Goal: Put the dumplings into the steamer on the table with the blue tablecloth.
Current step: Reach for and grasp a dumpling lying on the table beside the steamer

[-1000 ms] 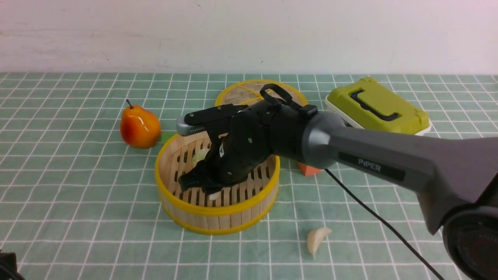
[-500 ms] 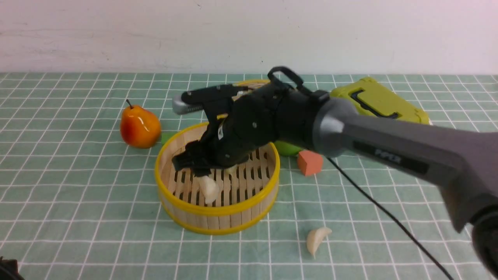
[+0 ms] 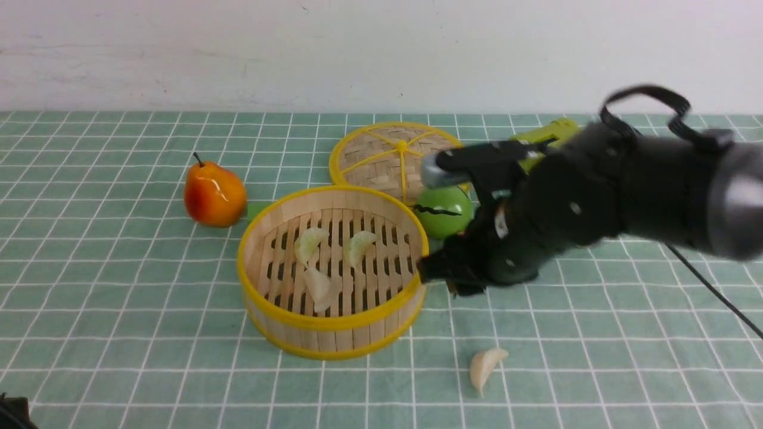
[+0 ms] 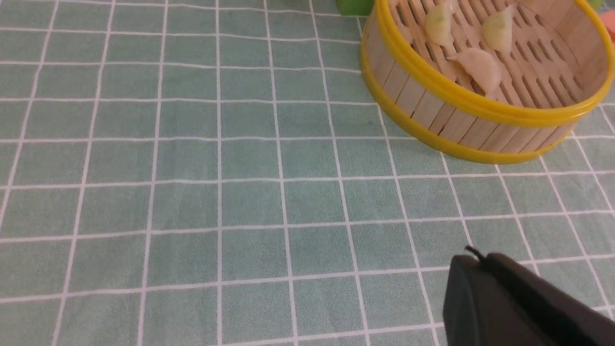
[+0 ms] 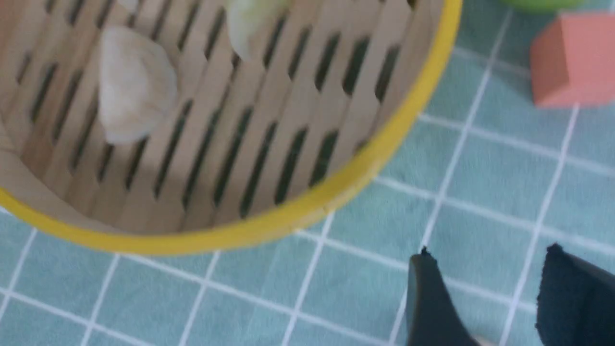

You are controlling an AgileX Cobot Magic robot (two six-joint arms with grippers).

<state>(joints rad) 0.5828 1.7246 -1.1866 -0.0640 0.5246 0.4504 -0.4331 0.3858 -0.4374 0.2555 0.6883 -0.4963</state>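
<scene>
The steamer [image 3: 334, 325] stands mid-table on the blue tablecloth [image 3: 119, 298] with three dumplings on its slats [image 3: 310, 241] [image 3: 359, 245] [image 3: 319, 286]. A further dumpling [image 3: 484, 368] lies on the cloth in front of it, to the right. My right gripper [image 3: 444, 274] hovers just outside the steamer's right wall, open and empty; the right wrist view shows its fingers apart [image 5: 487, 259] over bare cloth beside the steamer's rim [image 5: 288, 221]. My left gripper [image 4: 473, 259] is shut and empty, high over the cloth, well short of the steamer [image 4: 480, 103].
A pear [image 3: 213, 192] sits left of the steamer. Behind it lie the flat woven lid [image 3: 396, 156] and a green ball [image 3: 444, 213]. An orange block [image 5: 571, 60] rests near the right gripper. A lime box [image 3: 548, 134] is mostly hidden behind the right arm.
My right gripper let a dumpling go inside the steamer, lifted out and swung right past its wall. The steamer now shows three dumplings. The left arm has not moved.
</scene>
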